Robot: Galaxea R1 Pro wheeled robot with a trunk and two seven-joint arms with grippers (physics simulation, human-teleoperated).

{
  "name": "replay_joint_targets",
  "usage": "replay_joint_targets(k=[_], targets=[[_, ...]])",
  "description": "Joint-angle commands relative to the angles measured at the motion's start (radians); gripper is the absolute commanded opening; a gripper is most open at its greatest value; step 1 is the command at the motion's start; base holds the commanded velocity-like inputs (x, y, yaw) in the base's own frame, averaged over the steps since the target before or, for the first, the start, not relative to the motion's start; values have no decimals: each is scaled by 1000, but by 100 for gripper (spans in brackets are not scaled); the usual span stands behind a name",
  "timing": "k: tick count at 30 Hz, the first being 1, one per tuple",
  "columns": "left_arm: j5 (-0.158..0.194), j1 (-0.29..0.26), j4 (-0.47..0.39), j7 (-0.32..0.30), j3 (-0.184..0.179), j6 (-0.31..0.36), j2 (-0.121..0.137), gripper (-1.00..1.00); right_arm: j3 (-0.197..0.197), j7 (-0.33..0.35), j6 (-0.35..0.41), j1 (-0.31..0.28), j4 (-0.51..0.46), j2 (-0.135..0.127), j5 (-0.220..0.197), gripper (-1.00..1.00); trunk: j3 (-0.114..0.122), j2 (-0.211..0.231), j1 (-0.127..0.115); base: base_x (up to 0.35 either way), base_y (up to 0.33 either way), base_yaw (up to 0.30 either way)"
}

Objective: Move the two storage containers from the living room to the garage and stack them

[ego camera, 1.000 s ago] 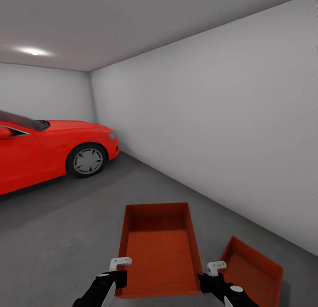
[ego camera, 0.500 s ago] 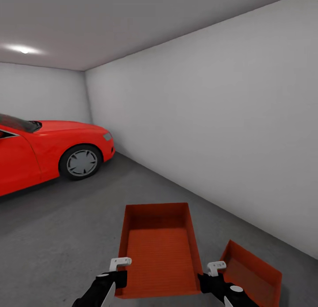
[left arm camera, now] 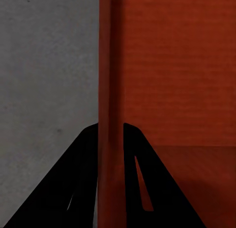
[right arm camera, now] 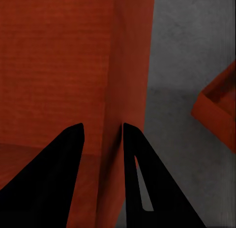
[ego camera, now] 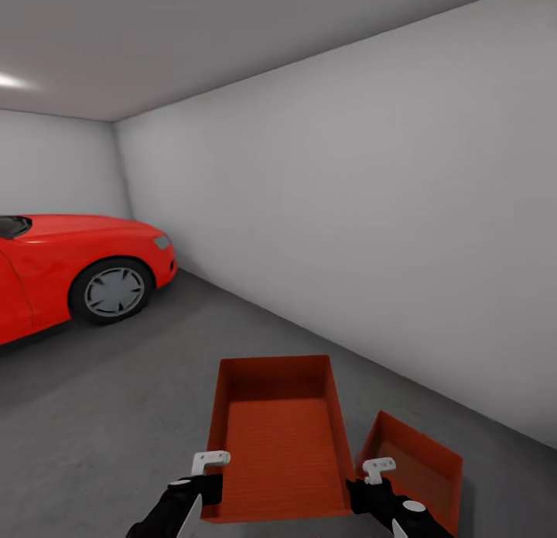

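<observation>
Head view: in the garage I hold one storage container (ego camera: 277, 437) at 6 o'clock, my left gripper (ego camera: 207, 484) and right gripper (ego camera: 363, 488) at its near corners; the second container (ego camera: 414, 464) sits on the concrete floor (ego camera: 100, 414) at 4 o'clock, a red car (ego camera: 70, 271) at 9.

Left wrist view: fingers (left arm camera: 83, 179) pinch its left wall (left arm camera: 110, 115).

Right wrist view: fingers (right arm camera: 59, 179) pinch its right wall (right arm camera: 128, 90).

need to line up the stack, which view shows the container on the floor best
The head view: the container on the floor shows its open top and walls, just right of the carried container. The right wrist view catches only one corner of it; the left wrist view shows the carried container's wall between the left gripper's fingers.
</observation>
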Motion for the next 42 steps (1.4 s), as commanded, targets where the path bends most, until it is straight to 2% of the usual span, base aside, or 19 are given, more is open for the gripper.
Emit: replay_joint_targets(k=[1, 42], targets=[[-9, -1, -29, 2, 20, 2, -3, -100, 17, 23, -1, 0, 3, 10, -10, -100, -2, -2, 0, 0, 0, -294], [-9, -1, -29, 2, 20, 2, -2, -100, 15, 24, 0, 0, 3, 10, -11, -100, -2, -2, 0, 0, 0, -299]])
